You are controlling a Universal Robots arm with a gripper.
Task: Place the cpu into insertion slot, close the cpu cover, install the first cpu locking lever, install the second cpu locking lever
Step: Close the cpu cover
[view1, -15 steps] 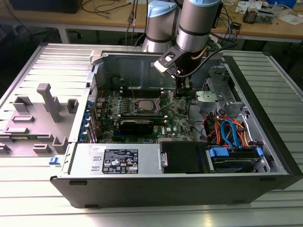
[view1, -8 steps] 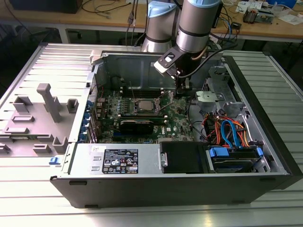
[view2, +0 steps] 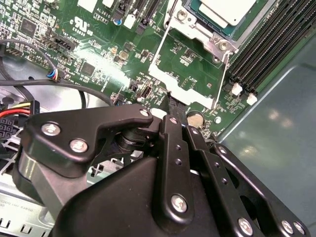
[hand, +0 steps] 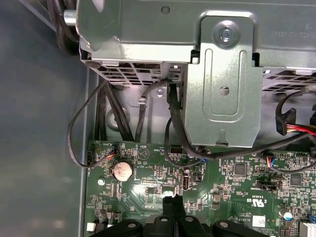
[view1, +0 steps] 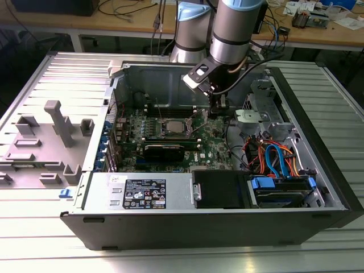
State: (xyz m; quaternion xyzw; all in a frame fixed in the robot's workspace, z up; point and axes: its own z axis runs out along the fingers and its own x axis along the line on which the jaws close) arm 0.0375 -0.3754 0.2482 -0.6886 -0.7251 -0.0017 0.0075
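Black gripper low over green motherboard just beside the insertion slot, closed right up, nothing held, the cpu seated within, the cpu cover still open; judged cover stage: close cpu cover squarely, avoid scraping components.

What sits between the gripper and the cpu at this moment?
In the second wrist view, the silver cover frame and a patch of green board lie between the gripper and the cpu.
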